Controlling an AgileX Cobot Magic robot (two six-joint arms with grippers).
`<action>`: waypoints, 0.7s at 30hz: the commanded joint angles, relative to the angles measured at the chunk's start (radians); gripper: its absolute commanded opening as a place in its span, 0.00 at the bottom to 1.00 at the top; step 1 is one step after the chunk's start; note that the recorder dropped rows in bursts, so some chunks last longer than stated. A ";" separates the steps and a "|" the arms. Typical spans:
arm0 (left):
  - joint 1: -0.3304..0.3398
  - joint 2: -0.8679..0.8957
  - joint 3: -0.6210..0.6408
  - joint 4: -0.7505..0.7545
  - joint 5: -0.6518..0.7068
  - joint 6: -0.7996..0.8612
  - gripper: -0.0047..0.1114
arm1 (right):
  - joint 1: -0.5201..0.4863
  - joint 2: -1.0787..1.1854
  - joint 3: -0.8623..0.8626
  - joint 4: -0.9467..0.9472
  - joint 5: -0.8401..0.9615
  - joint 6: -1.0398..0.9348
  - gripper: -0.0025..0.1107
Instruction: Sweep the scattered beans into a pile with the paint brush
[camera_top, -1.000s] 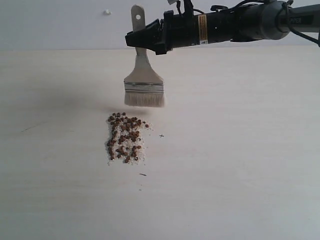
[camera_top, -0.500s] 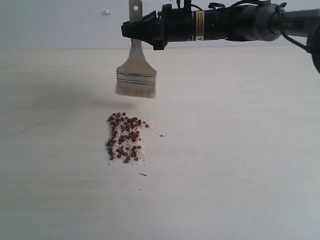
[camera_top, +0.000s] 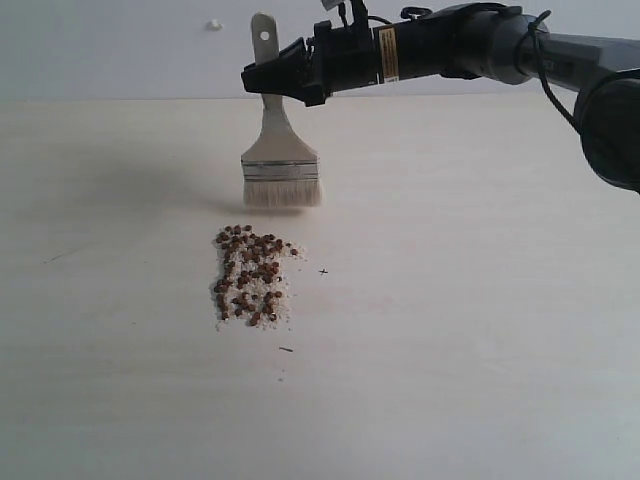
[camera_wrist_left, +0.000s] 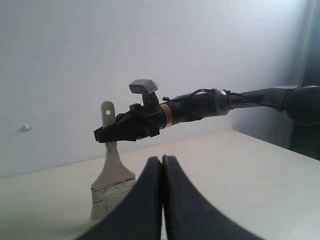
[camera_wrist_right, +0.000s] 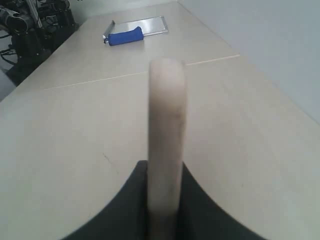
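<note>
My right gripper (camera_top: 272, 80), pinching the paint brush (camera_top: 281, 165) handle, poises bristles just beyond the beans (camera_top: 250, 272); next, I should lower and sweep inward.

Robot lab bench, bare pale tabletop (camera_top: 480, 350), plain white wall (camera_wrist_left: 75, 60), dark equipment (camera_wrist_right: 30, 25) at table end

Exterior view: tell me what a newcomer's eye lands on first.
The paint brush hangs upright, bristles down, its handle in the right gripper reaching in from the right. Below it in the picture, a patch of reddish-brown beans mixed with white grains lies on the pale table.
</note>
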 joint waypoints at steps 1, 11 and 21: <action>-0.003 -0.007 0.004 -0.006 -0.002 -0.003 0.04 | -0.002 -0.002 -0.010 0.018 -0.012 0.015 0.02; -0.003 -0.007 0.004 -0.006 -0.002 -0.003 0.04 | -0.011 -0.042 -0.010 -0.101 -0.012 0.090 0.02; -0.003 -0.007 0.004 -0.006 -0.002 -0.003 0.04 | -0.040 -0.121 -0.001 -0.089 -0.012 0.096 0.02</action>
